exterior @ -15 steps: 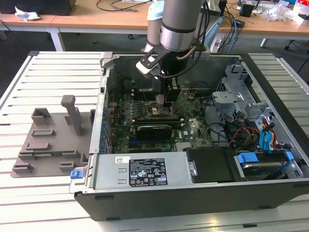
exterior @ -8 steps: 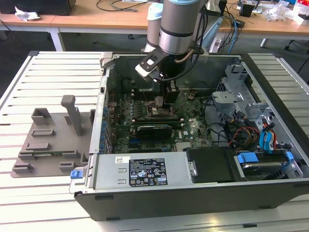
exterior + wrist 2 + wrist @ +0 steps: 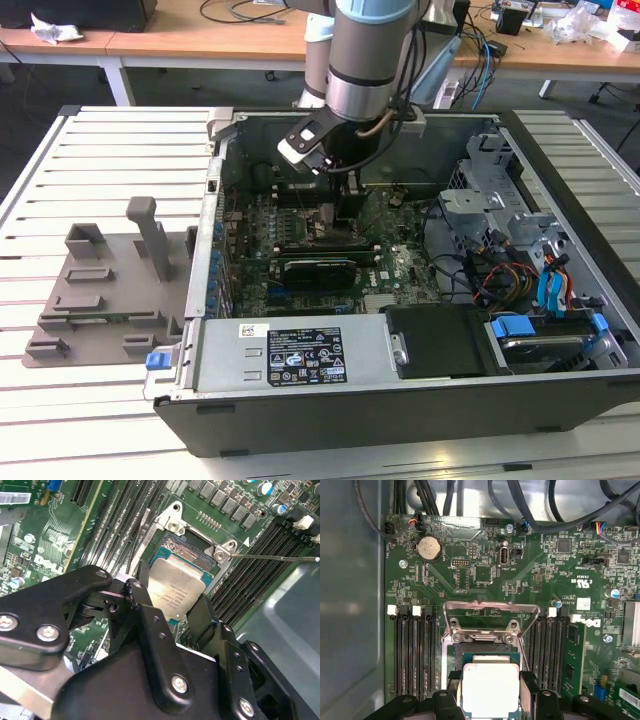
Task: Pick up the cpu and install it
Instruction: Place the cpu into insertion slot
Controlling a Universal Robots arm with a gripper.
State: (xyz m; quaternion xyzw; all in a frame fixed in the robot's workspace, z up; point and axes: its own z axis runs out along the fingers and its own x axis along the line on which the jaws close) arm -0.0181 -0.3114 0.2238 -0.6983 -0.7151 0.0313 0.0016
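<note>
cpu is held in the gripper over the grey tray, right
No: the cpu is held in the gripper, but over the open motherboard socket, as the first wrist view shows.

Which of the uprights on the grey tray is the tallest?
The slim post with the wider cap, standing between the broad low block and the short post beside the computer case.

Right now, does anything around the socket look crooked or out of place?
The cpu, held in the gripper, leaves a strip of the socket uncovered, so it looks offset, not seated. Nothing looks damaged.
</note>
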